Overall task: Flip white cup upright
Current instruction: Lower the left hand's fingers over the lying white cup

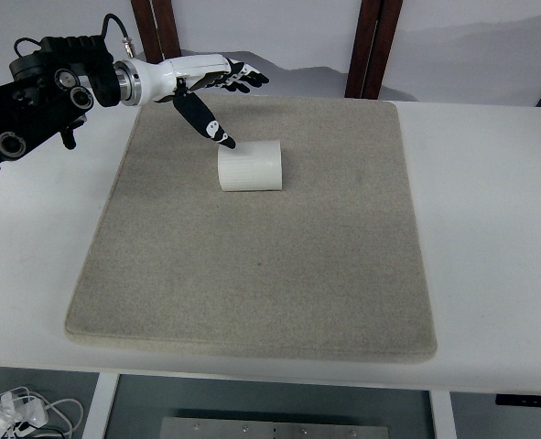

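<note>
White cup (250, 165) is your target, but start with what carries it: the tabletop (490, 229) bears a large grey mat (261, 274), and the cup lies on its side on the mat's far half. Your left hand (210, 87) hovers just beyond it, fingers spread and holding nothing, thumb (210, 126) pointing down near the cup's left end. Lower it, wrap the ribbed wall squarely, then tip slowly so it doesn't roll.
</note>
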Tool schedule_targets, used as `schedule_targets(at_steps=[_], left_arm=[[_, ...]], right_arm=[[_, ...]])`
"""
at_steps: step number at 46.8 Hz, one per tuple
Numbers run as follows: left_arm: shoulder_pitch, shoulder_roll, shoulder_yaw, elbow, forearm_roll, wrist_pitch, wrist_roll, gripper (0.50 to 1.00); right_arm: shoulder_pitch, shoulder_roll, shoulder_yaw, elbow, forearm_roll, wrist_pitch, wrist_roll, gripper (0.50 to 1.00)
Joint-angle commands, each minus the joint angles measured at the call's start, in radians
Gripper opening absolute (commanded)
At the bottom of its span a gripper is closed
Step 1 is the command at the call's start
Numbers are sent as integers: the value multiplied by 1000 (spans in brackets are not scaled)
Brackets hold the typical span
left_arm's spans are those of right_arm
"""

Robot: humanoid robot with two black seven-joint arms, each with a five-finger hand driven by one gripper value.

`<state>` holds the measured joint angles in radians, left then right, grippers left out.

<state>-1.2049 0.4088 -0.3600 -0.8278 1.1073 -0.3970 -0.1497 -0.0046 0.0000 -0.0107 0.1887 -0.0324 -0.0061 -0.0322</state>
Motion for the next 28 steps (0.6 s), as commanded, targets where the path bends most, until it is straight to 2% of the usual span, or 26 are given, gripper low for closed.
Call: schedule_targets(at_steps=[1, 11, 28], left_arm=[[-18, -2, 16, -1, -1, 12, 35, 996], [-24, 1, 46, -56, 2, -3, 87, 996], [-30, -10, 118, -73, 31, 10, 120, 996]], right_arm=[[0, 0, 0, 0, 0, 0, 0, 952], [0, 0, 0, 0, -1, 0, 0, 952], [0, 0, 0, 0, 0, 0, 0, 952]])
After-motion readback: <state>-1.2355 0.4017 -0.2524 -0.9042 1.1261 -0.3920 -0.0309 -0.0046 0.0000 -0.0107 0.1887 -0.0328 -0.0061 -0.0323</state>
